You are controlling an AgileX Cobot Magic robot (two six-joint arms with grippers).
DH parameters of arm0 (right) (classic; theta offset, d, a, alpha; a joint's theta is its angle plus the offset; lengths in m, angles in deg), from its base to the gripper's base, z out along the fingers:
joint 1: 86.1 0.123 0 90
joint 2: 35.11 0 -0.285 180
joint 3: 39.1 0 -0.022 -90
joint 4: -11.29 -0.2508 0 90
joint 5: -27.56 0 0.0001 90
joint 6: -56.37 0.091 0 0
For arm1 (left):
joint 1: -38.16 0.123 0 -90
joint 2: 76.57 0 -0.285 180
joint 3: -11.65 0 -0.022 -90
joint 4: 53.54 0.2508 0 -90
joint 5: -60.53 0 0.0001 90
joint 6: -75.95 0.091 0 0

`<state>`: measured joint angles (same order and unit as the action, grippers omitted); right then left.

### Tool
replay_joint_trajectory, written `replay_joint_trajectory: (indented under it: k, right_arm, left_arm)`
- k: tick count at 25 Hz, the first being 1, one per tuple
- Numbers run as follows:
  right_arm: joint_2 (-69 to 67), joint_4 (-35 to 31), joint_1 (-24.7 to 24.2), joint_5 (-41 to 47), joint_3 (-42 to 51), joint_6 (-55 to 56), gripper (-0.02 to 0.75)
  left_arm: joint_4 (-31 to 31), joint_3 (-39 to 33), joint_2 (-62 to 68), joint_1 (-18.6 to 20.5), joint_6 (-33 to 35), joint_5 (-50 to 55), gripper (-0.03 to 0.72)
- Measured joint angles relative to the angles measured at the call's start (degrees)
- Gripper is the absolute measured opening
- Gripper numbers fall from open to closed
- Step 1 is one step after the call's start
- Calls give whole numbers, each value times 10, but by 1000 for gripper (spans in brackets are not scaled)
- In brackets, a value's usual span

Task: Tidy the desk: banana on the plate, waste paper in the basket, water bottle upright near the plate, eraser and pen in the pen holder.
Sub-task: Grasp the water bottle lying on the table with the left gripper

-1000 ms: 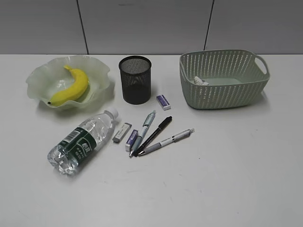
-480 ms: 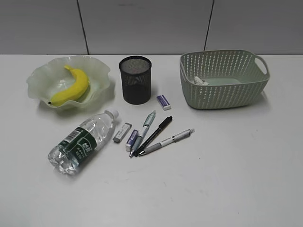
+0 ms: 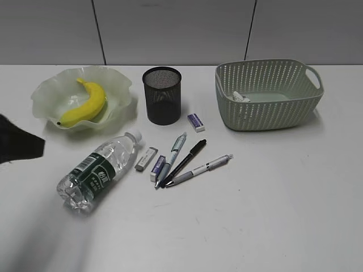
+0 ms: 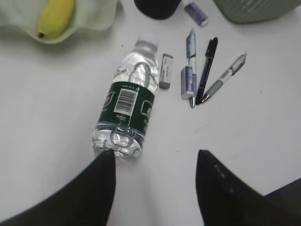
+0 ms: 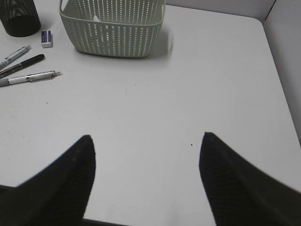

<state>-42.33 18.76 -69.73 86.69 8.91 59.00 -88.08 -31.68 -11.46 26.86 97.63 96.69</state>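
Banana (image 3: 85, 105) lies in the ruffled pale-green plate (image 3: 116, 80), left of the black mesh pen holder (image 3: 162, 95). Pen holder stands upright on the white worktop (image 3: 272, 192). Green perforated basket (image 3: 266, 116) sits right of the pen holder, well apart, with the waste paper (image 3: 240, 97) inside near its left wall. Water bottle (image 3: 101, 169) lies on its side in front of the pen holder and to its left, cap (image 3: 134, 135) pointing toward the holder. One eraser (image 3: 195, 122) is just right of the pen holder's base. Two more erasers (image 3: 146, 158) lie in front of the holder, next to the bottle's cap end, one touching the light-blue pen (image 3: 172, 154). Black pen (image 3: 185, 161) and grey pen (image 3: 199, 169) fan out beside it, tips close together, all in front of the pen holder.

Left pincer (image 4: 155, 165) hovers wide open, holding nothing, just off the bottle's base; in the exterior view only a dark blurred part of it shows at the left edge, left of the bottle. Right pincer (image 5: 146, 141) is also wide open and empty, over bare worktop in front of the basket.
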Motion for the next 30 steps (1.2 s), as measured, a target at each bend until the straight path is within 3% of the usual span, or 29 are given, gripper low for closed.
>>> replay_joint_trajectory:
  k: [9, 14, 21, 25, 30]
  right_arm:
    - [0, -1, 0, 0, 0, 0, 546]
    - [0, -1, 0, 0, 0, 0, 546]
    - [0, -1, 0, 0, 0, 0, 547]
    - [0, -1, 0, 0, 0, 0, 547]
    - [0, -1, 0, 0, 0, 0, 547]
  left_arm:
    - [25, 160, 298, -114, 20, -54, 459]
    - [164, 251, 402, -162, -64, -53, 468]
    - [324, 299, 467, -179, -180, -42, 476]
    - [339, 300, 484, -179, -192, -43, 500]
    - [340, 300, 515, -179, -194, -69, 585]
